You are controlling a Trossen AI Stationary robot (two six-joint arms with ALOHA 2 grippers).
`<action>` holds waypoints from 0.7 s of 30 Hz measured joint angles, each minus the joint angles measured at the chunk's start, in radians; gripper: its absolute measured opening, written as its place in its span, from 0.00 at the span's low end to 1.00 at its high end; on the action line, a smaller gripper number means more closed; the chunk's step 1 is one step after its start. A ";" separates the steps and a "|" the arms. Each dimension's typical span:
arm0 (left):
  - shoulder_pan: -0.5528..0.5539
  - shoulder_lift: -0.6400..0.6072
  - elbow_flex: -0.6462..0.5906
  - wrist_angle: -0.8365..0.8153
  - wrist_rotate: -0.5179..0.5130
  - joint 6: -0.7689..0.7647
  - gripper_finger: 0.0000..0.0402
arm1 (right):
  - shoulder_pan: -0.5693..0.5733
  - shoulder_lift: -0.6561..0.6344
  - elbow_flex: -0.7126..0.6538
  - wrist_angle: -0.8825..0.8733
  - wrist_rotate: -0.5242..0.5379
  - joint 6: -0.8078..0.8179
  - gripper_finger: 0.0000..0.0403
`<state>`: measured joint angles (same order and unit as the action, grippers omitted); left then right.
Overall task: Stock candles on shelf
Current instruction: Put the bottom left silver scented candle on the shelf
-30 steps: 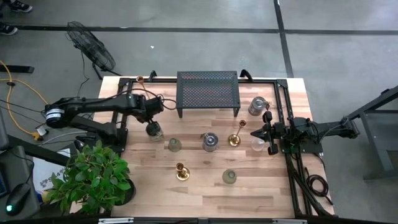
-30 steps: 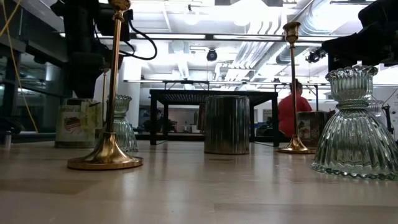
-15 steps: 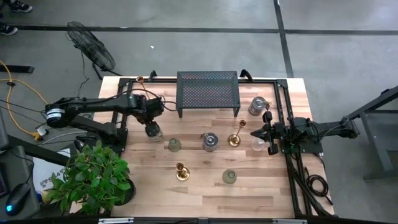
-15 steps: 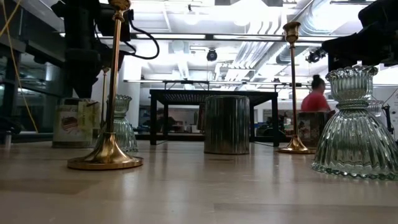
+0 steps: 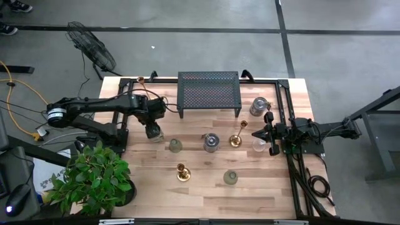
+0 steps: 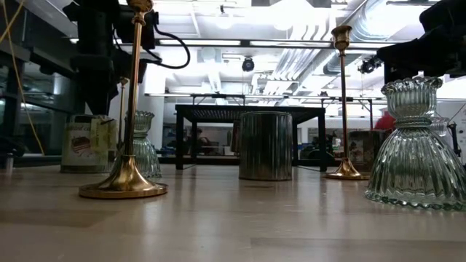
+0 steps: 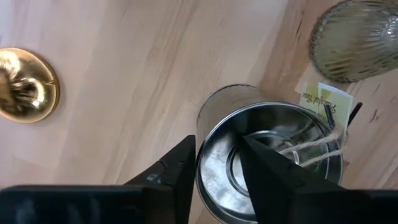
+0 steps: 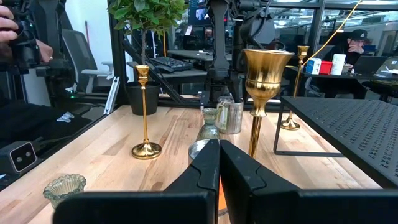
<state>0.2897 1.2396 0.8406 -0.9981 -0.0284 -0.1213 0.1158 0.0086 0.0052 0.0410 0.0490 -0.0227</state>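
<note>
My left gripper point(image 5: 153, 130) points down over a shiny tin candle point(image 7: 273, 149) with a paper tag, which stands on the table's left part point(image 6: 89, 143). One finger is inside the tin and one outside, with a gap still between them. The shelf point(image 5: 209, 92) stands at the far middle. On the table stand a tall brass candlestick point(image 5: 235, 139), a short one point(image 5: 182, 172), a grey tin point(image 5: 212, 142) and glass holders point(image 5: 175, 145) point(image 5: 230, 177). My right gripper point(image 5: 255, 133) is shut, held level at the right, beside a clear glass holder point(image 5: 258, 145). My left gripper comes from above with the tin's wall point(image 7: 200, 155) between its fingers. The outer finger point(image 7: 177, 171) lies close along the wall, while the inner finger point(image 7: 267, 177) stands apart from it. Whether either touches the tin I cannot tell. The tin stands upright on the table.
A potted plant point(image 5: 94, 178) fills the near left corner. A jar candle point(image 5: 258, 106) stands right of the shelf, and a tall brass candlestick point(image 5: 140, 80) stands at the far left corner. Black frame rails point(image 5: 289, 112) run along the right side.
My left gripper's fingers have drawn closer together around the tin's wall. The tin stands where it was. A person in red beyond the table has walked toward the right.
</note>
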 joint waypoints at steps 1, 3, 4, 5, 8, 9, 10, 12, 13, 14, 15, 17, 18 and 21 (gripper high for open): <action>0.000 0.000 0.000 0.000 0.000 0.008 0.28 | 0.000 0.000 0.000 0.000 0.000 0.000 0.01; 0.000 0.000 0.000 0.000 0.000 0.026 0.25 | 0.000 0.000 0.000 0.000 0.000 0.000 0.01; 0.000 0.000 0.000 0.000 0.000 0.035 0.23 | 0.000 0.000 0.000 0.000 0.000 0.000 0.01; 0.000 0.000 0.000 0.000 -0.002 0.043 0.22 | 0.000 0.000 0.000 0.000 0.000 0.000 0.01; 0.000 0.000 0.000 0.000 -0.004 0.057 0.18 | 0.000 0.000 0.000 0.000 0.000 0.000 0.01; 0.000 0.000 0.000 0.000 -0.005 0.066 0.17 | 0.000 0.000 0.000 0.000 0.000 0.000 0.01; 0.000 0.000 -0.001 0.000 -0.007 0.072 0.16 | 0.000 0.000 0.000 0.000 0.000 0.000 0.01; 0.000 0.001 -0.001 0.000 -0.012 0.083 0.15 | 0.000 0.000 0.000 0.000 0.000 0.000 0.01; 0.000 0.001 -0.001 0.000 -0.014 0.091 0.14 | 0.000 0.000 0.000 0.000 0.000 0.000 0.01; 0.000 0.001 -0.001 0.000 -0.015 0.096 0.14 | 0.000 0.000 0.000 0.000 0.000 0.000 0.01; 0.000 0.001 -0.001 0.000 -0.015 0.101 0.14 | 0.000 0.000 0.000 0.000 0.000 0.000 0.01; 0.000 0.001 -0.001 0.001 -0.016 0.114 0.14 | 0.000 0.000 0.000 0.000 0.000 0.000 0.01; 0.000 0.001 -0.001 0.001 -0.016 0.119 0.14 | 0.000 0.000 0.000 0.000 0.000 0.000 0.01; 0.000 0.001 -0.002 0.002 -0.016 0.130 0.14 | 0.000 0.000 0.000 0.000 0.000 0.000 0.01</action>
<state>0.2897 1.2407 0.8391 -0.9963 -0.0444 0.0086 0.1157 0.0086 0.0054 0.0410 0.0494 -0.0227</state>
